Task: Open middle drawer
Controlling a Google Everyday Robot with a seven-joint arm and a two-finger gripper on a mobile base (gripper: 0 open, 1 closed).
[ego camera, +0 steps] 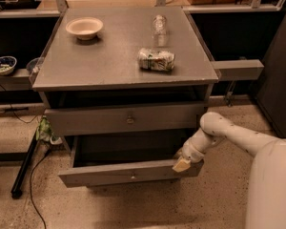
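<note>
The grey cabinet (124, 75) has its middle drawer (128, 173) pulled well out, so its dark interior shows above the flat front with its small round knob (132, 176). My gripper (182, 164) rests at the right end of that drawer's front, at its top edge. My white arm (229, 132) reaches in from the lower right. The upper drawer (126, 119) sits above, only slightly out, with its own knob in the centre.
On the cabinet top lie a pale bowl (84, 28), a clear bottle (159, 25) and a crushed can (155, 59). A dark pole and cables (26, 163) lie on the floor at the left. Dark shelving with a small bowl (3, 65) runs behind.
</note>
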